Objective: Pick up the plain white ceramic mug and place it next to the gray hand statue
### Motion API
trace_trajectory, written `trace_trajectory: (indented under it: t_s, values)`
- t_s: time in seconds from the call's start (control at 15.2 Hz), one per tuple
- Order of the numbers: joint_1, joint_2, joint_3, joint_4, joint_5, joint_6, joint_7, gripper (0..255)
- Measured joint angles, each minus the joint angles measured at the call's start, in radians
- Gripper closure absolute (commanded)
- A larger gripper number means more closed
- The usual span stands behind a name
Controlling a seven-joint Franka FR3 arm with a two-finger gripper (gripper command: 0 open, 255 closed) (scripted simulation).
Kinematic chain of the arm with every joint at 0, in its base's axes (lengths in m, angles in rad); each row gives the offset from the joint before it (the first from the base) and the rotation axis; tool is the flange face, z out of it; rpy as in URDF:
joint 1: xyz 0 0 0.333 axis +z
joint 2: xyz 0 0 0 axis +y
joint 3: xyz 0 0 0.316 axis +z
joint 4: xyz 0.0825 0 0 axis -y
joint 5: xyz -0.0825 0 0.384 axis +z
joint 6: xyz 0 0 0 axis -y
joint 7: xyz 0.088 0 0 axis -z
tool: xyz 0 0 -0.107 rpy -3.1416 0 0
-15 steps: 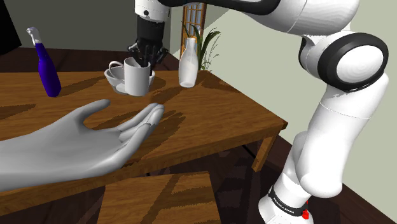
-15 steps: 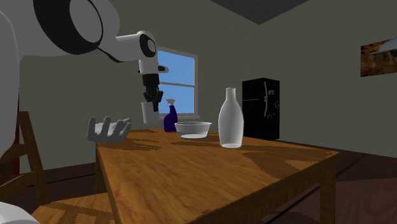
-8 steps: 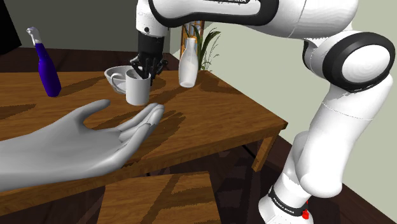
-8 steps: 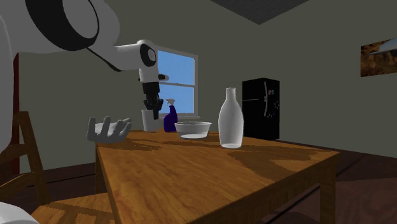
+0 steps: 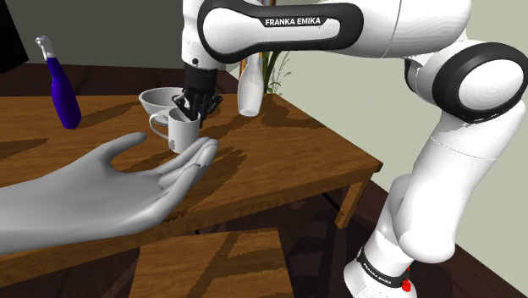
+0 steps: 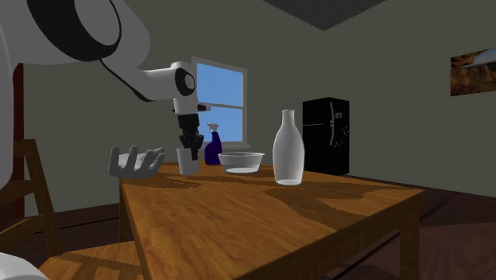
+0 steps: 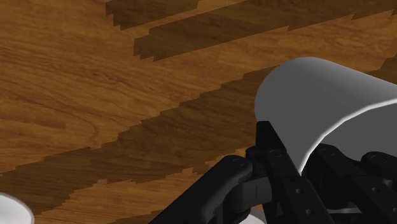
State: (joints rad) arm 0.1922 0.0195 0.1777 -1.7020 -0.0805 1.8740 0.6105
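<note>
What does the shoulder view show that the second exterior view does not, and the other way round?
The shoulder view adds the plant behind the table, the arm's base and the handle of the mug. The second exterior view adds a window, a black fridge and a wall picture. Both share the table, the mug clasped by the tool, the hand statue, the bowl, the white bottle and the purple spray bottle.

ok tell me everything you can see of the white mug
The mug is plain white, cylindrical, with a loop handle toward the shoulder view's left. It is upright, its rim clasped by the black gripper from above. It is just beyond the fingertips of the grey hand statue, low over the wooden table; contact with it is unclear.
</note>
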Motion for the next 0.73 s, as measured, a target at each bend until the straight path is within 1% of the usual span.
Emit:
trace_trajectory:
  t_s: [0.4,0.46,0.73]
  values:
    - [0.000,-0.002,0.000,-0.011,0.000,0.010,0.000,255]
    - [0.000,-0.002,0.000,-0.011,0.000,0.010,0.000,0]
    - [0.000,-0.002,0.000,-0.011,0.000,0.011,0.000,0]
